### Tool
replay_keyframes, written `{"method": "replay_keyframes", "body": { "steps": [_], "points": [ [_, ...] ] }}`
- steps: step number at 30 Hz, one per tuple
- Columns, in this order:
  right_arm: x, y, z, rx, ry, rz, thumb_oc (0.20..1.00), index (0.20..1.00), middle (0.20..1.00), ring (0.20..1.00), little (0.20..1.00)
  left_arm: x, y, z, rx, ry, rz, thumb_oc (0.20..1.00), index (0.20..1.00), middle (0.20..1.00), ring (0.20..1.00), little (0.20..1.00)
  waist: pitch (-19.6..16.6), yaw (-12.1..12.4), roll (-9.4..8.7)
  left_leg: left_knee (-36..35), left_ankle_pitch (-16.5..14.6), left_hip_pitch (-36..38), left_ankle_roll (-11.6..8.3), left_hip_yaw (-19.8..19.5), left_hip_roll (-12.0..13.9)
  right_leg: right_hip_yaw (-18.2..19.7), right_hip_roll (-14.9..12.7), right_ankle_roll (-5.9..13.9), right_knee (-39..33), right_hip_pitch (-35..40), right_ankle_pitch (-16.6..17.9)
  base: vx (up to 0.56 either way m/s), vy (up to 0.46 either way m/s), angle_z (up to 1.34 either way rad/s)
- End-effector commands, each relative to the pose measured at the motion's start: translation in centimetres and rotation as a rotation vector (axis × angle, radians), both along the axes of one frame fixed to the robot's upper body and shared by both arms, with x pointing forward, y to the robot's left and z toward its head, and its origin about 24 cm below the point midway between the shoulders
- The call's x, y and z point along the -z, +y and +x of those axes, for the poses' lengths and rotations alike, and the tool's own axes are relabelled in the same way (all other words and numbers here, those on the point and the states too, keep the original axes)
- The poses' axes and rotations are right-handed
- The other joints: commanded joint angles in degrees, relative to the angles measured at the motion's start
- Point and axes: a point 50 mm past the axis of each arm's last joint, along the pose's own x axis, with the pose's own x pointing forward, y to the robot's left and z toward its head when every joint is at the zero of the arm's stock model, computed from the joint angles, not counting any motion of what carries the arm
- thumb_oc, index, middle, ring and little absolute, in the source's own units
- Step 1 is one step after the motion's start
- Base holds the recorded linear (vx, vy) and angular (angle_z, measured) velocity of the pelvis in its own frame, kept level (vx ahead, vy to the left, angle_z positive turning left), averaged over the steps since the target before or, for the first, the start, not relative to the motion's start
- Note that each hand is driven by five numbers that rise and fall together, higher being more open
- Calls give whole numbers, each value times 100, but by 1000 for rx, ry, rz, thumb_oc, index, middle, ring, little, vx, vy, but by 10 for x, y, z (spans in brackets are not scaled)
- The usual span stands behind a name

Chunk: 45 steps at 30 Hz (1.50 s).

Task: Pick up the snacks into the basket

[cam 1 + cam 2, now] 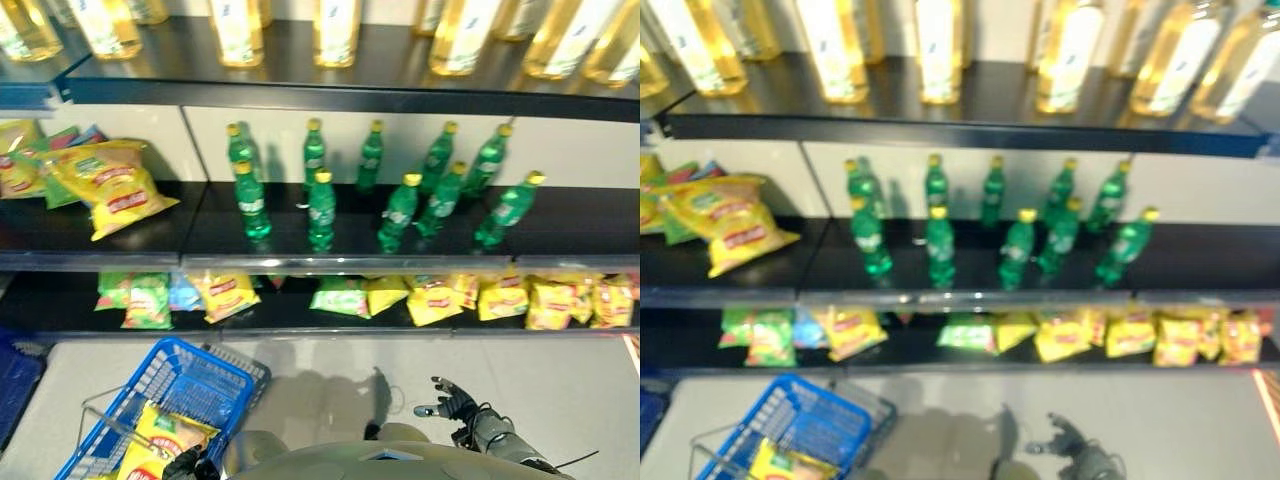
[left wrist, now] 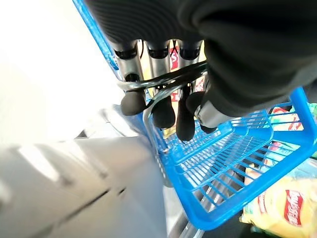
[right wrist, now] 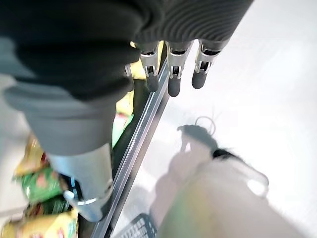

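The left hand [image 2: 163, 94] was clenched round the wire handle [image 2: 163, 82] of the blue basket [image 1: 190, 385], which hung below it; a yellow snack bag [image 1: 160, 440] lay inside; the right hand [image 1: 450, 402] hovered with fingers spread, empty, short of the snacks [image 1: 440, 298] on the bottom shelf [image 1: 300, 318].

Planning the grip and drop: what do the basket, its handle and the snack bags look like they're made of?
The basket: blue rigid plastic, judging by its moulded lattice walls. Its handle, with the left hand curled round it: thin wire, probably metal, shiny. The yellow snack bag lying in the basket: glossy printed film, likely plastic, crinkled. The right hand is open, empty.
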Motion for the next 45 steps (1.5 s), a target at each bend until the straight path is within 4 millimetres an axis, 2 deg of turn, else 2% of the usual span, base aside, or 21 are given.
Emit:
{"method": "replay_keyframes", "body": {
  "steps": [1,5,10,11,12,13,14,16,17,18,19,20,22,25,32,33,34,37,40,42,45],
  "points": [
    [-14,7,36,-27,-119,31,1000,1000,1000,1000,1000,-3,2,11,50,-55,15,200,200,200,200,200,201,54,229,-318,-309,-182,492,571,-741,-215,297,330,-814,702,286,69,-202,-4],
    [-12,6,38,3,-117,25,1000,1000,1000,1000,1000,-4,5,11,46,-55,25,200,200,200,200,200,209,128,335,-552,-393,-361,633,716,-1366,-281,557,297,-880,758,323,107,-186,-7],
    [-5,25,32,-34,-90,64,1000,1000,1000,1000,1000,-7,20,4,32,-35,51,200,200,200,200,200,115,209,168,-923,-511,15,823,841,-1443,-352,811,396,-538,830,267,176,-114,12],
    [-4,30,30,-39,-89,76,1000,1000,1000,1000,1000,-9,26,7,27,-37,68,200,200,200,200,200,121,145,49,-1045,-621,221,940,833,-1449,-403,799,884,304,531,768,105,-99,7],
    [-5,33,32,-43,-92,83,1000,1000,1000,1000,1000,-10,29,10,19,-46,77,200,200,200,200,200,150,101,46,-1061,-623,274,947,831,-1371,-425,784,1191,727,311,1079,102,-99,6],
    [-5,33,32,-43,-92,83,1000,1000,1000,1000,1000,-11,30,10,19,-46,78,200,200,200,200,200,147,99,41,-1057,-623,266,949,832,-1376,-424,778,1194,748,295,1069,40,-75,14],
    [-5,34,34,-49,-99,88,1000,1000,1000,1000,1000,-12,31,14,19,-55,81,200,200,200,200,200,231,52,74,-1031,-629,319,978,803,-1310,-475,746,1380,1212,134,1259,21,-34,11],
    [-7,34,34,-48,-107,93,1000,1000,1000,1000,1000,-13,30,26,57,-82,86,200,200,200,200,200,317,-41,165,-1079,-640,470,974,636,-1214,-444,699,1251,1579,-118,1077,183,-111,7],
    [-7,34,35,-30,-112,97,1000,1000,1000,1000,1000,-14,27,33,75,-103,87,200,200,200,200,200,313,-9,243,-1133,-620,529,901,556,-1132,-650,233,918,1069,-182,749,237,-132,25],
    [-7,33,35,-30,-112,97,1000,1000,1000,1000,1000,-14,27,33,75,-103,87,200,200,200,200,200,343,-42,241,-1131,-627,561,899,521,-1144,-685,215,917,1079,-139,720,257,-243,46],
    [-9,32,34,-23,-128,95,1000,1000,1000,1000,1000,-16,21,46,124,-136,86,200,200,200,200,200,325,-21,318,-1093,-690,570,705,265,-1039,-602,-363,640,284,-161,579,141,-174,52],
    [-9,31,34,-22,-127,95,1000,1000,1000,1000,1000,-16,21,46,125,-135,86,200,200,200,200,200,346,-47,330,-1079,-707,591,702,234,-1034,-638,-361,639,265,-108,570,219,-300,61],
    [-10,31,34,-30,-128,91,1000,1000,1000,1000,1000,-18,20,55,143,-162,94,200,200,200,200,200,378,-85,254,-1065,-845,672,551,-19,-989,-331,-853,754,-552,2,1004,127,-253,58],
    [-11,34,38,-81,-129,76,1000,1000,1000,1000,1000,-21,24,57,118,-184,109,200,200,200,200,200,357,-11,63,-1058,-847,547,428,14,-878,-417,-717,847,-993,116,1007,-9,-279,60],
    [-30,32,61,-179,-238,74,1000,1000,1000,1000,1000,-19,15,59,131,-190,87,200,200,200,200,200,515,-59,142,-1510,-328,287,154,-280,-396,-671,-251,684,-960,-10,781,-80,-228,21],
    [-33,31,63,-187,-253,76,1000,1000,1000,1000,1000,-18,13,60,132,-189,83,200,200,200,200,200,544,-87,169,-1562,-248,252,139,-185,-332,-744,-260,678,-934,-33,762,-76,-11,27],
    [-43,29,71,-196,-305,73,1000,1000,1000,1000,1000,-18,8,64,155,-195,76,200,200,200,200,200,548,-229,204,-1630,-152,236,112,403,-130,-900,-338,675,-902,-59,728,-76,-10,29],
    [-52,31,77,-217,-357,80,1000,1000,1000,1000,1000,-18,7,69,171,-188,84,200,200,200,200,200,543,-380,257,-1610,-119,300,59,1047,86,-982,-367,646,-833,-126,694,-54,28,44],
    [-76,41,91,-341,-465,113,1000,1000,1000,1000,1000,-20,11,71,167,-190,104,200,200,200,200,200,536,-423,294,-1443,-236,248,87,918,13,-862,-344,684,-789,-189,733,7,35,14],
    [-111,51,101,-485,-598,169,1000,1000,1000,1000,1000,-23,21,69,185,-188,135,200,200,200,200,200,556,-432,265,-1322,-381,292,108,820,-44,-711,-369,703,-779,-170,767,44,74,-28],
    [-126,57,103,-539,-649,203,1000,1000,1000,1000,1000,-25,26,68,174,-188,151,200,200,200,200,200,559,-435,240,-1330,-426,329,115,843,-46,-629,-370,711,-787,-175,776,15,57,-19]
  ]
}}
